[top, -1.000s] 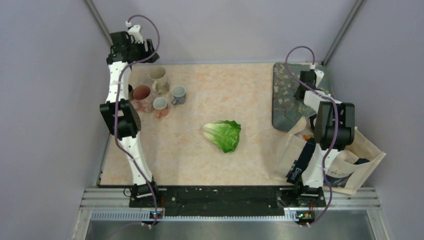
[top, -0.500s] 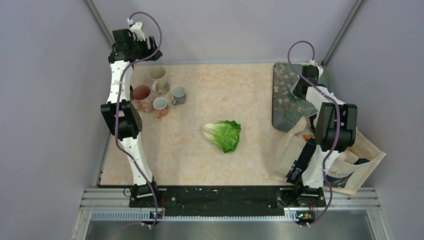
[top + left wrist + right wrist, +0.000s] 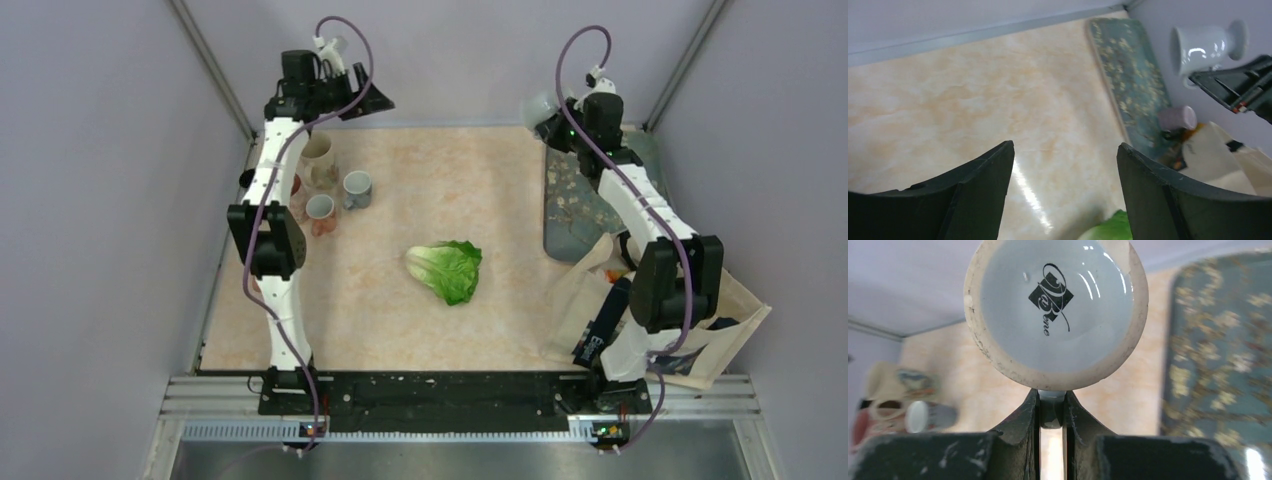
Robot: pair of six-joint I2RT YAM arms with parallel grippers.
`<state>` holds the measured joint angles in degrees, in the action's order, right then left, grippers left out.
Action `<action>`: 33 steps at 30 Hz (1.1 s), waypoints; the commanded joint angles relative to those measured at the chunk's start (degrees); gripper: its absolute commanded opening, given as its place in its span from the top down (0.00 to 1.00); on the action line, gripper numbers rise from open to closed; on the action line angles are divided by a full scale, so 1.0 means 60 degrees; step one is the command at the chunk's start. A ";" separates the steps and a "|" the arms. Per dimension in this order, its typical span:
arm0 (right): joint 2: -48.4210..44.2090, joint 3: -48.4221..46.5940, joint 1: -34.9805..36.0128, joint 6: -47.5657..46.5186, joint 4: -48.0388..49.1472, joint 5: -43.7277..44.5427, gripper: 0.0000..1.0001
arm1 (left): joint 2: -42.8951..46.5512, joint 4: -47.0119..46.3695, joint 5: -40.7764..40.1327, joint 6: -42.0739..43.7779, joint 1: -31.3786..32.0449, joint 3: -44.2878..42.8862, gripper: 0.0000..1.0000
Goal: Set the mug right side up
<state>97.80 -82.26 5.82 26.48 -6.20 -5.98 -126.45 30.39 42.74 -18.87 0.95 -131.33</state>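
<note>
Mug [image 3: 1055,310] hangs sideways clear of the desk [image 3: 450,170] at far right, handle pinched in the right claw [image 3: 1051,412], probably so it can rotate upright; left claw [image 3: 1064,150] gapes empty.

**Top view:** fixed high above the near edge of the counter [image 3: 380,330], looking down on all four corners.

**Left wrist view:** raised over the far-left corner, facing across the counter to the mat [image 3: 1128,75] at the far-right corner, from well away.

**Right wrist view:** over the far-right corner, very close to the base of the mug [image 3: 1055,310], facing the cups [image 3: 903,400] near the far-left corner.

All three views share the mat and the mug.
</note>
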 commanded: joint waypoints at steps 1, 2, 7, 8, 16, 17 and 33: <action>-0.1031 -0.0155 0.0399 0.1228 0.3111 -0.1853 1.00 | 0.1007 -0.1228 0.1639 -0.1593 0.1206 0.0264 0.19; -0.1112 -0.0108 0.0551 0.1366 0.3393 -0.2075 1.00 | 0.1073 -0.1713 0.1973 -0.2056 0.1382 0.0475 0.19; -0.1541 0.0332 0.1020 0.2414 0.4686 -0.2801 1.00 | 0.1176 -0.2799 0.2598 -0.3023 0.1679 0.0977 0.18; -0.1579 0.0449 0.1071 0.2673 0.4868 -0.2930 1.00 | 0.1176 -0.2799 0.2598 -0.3023 0.1679 0.0977 0.18; -0.1507 0.1051 0.1720 0.3473 0.6074 -0.3405 1.00 | 0.1176 -0.2799 0.2598 -0.3023 0.1679 0.0977 0.18; -0.1416 0.1028 0.1781 0.3639 0.6242 -0.3525 1.00 | 0.1176 -0.2799 0.2598 -0.3023 0.1679 0.0977 0.18; -0.0743 0.0701 0.2111 0.3645 0.6014 -0.3239 1.00 | 0.1176 -0.2799 0.2598 -0.3023 0.1679 0.0977 0.18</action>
<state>92.77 -74.61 17.82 49.08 24.08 -26.55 -123.48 16.49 57.41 -36.60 10.94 -125.75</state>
